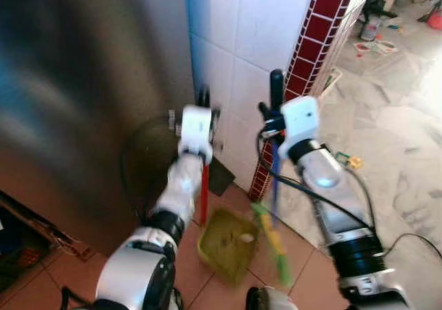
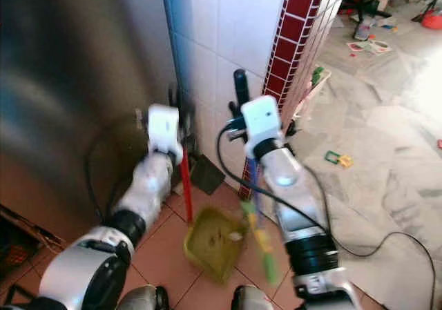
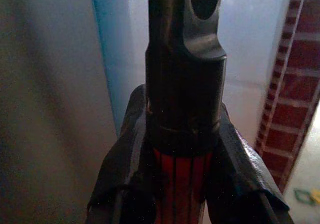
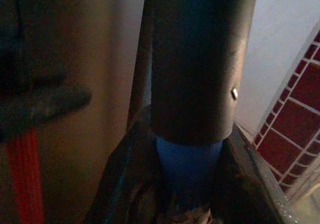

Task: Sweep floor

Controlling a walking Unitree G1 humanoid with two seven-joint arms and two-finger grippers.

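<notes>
While the green dustpan (image 1: 226, 244) hung low over the terracotta floor tiles (image 1: 298, 255), the left gripper (image 3: 177, 159) clamped its red handle (image 1: 204, 196); the right gripper (image 4: 187, 184) clasped the blue-shafted broom (image 1: 275, 179) beside the white tiled wall (image 1: 242, 41).

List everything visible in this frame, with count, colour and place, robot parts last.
dustpan: one, olive green, on the terracotta floor tiles below the arms, on a red handle.
broom: one, blue handle with black top, green and yellow head, blurred, beside the dustpan.
steel appliance: one, grey, on the robot's left.
tiled wall: one, white, with dark red edging.
cable: one, black, on the pale floor.
litter: several small pieces, mixed colours, far floor.
left gripper: fingers shut on the red handle.
right gripper: fingers shut on the broom handle.
</notes>
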